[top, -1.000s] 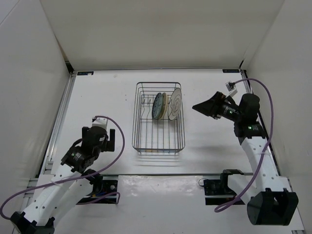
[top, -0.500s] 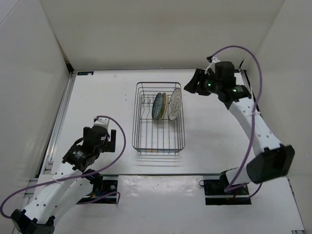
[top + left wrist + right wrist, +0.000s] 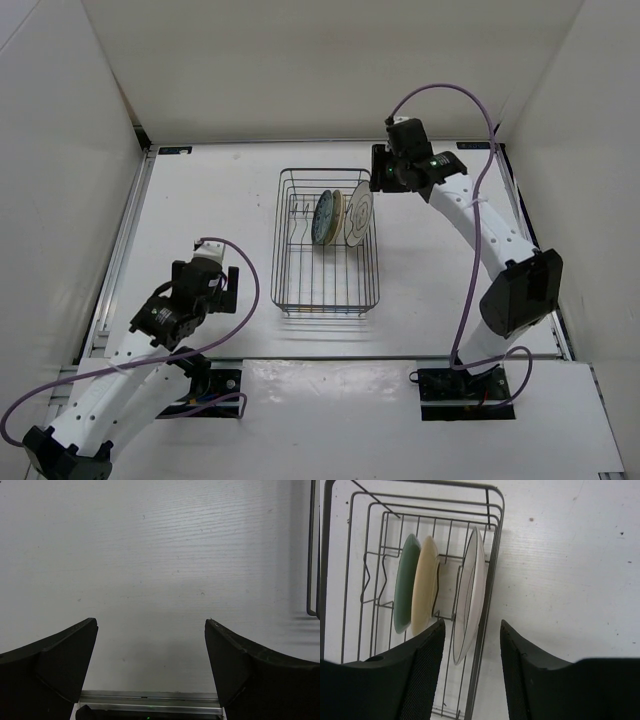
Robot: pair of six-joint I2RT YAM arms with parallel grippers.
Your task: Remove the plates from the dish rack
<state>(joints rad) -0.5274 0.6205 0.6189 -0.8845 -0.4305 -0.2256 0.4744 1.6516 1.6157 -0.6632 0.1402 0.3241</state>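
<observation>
Right gripper (image 3: 471, 630) lines up over the white plate (image 3: 470, 585)
Jaws half open and empty, set either side of the plate's rim. All three plates stand on edge in the dish rack (image 3: 327, 172), white nearest its right wall. A clean grasp likely means descending square to the rim, clear of the wire beside it. Left gripper (image 3: 150, 625) gapes wide, holding nothing

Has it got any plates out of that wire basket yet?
Nothing is out yet: the white plate, the cream plate and the blue-grey plate all stand in the dish rack. In hand: the right claw hovers open over the white plate's rim, not gripping it. The left claw hangs open over the table. All three are left to move.
</observation>
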